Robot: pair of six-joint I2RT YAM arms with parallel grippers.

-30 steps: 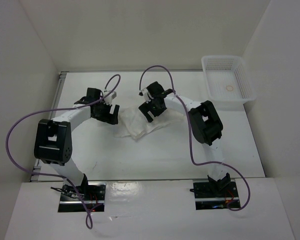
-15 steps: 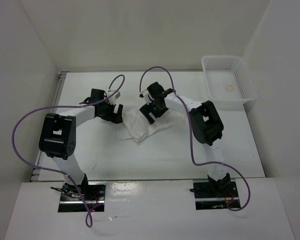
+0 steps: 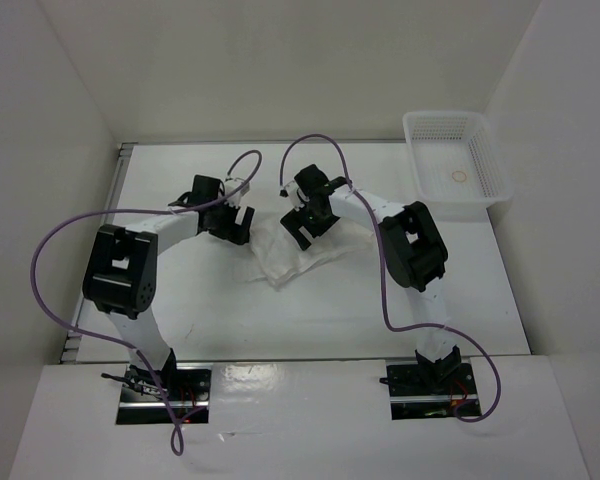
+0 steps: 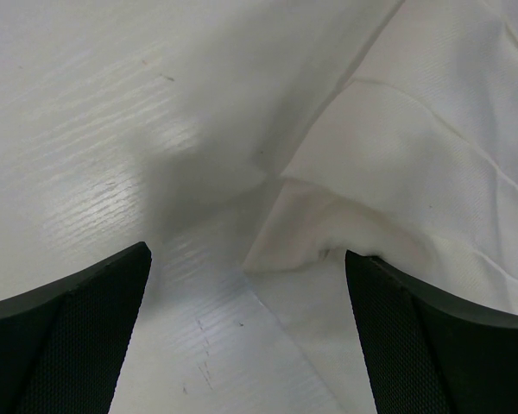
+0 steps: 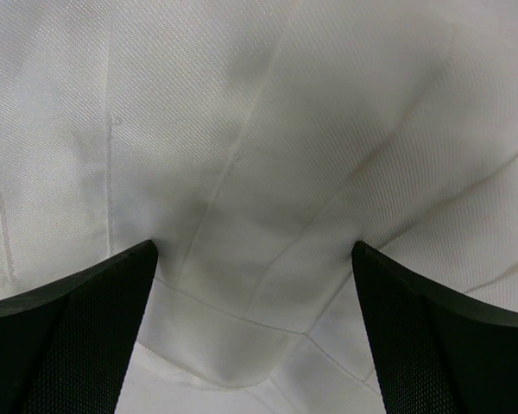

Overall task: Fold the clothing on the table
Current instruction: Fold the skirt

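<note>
Seen from above, the white pleated skirt (image 3: 292, 255) lies crumpled near the middle of the white surface (image 3: 330, 310), between my two arms. My left fingers (image 3: 235, 224) hang over its left edge and my right fingers (image 3: 310, 224) over its upper right part. Both pairs are spread wide and grasp nothing.

From my left wrist, a turned-over edge of the skirt lies between my black fingers, with bare surface to the left of it. From my right wrist, cloth with pleat lines and creases fills the whole view under the open fingers. A hem and a folded edge show there, low between the fingers.

I judge the step in hand to be taking hold of the skirt so I can spread or fold it. On the left, I should come down right at that edge, so one finger lands on the surface and the other on the cloth, then pinch. On the right, a pinch here would likely bunch several thin layers, so I should move to the folded edge first. I should lift low and move both arms together, or the pleats may splay.
</note>
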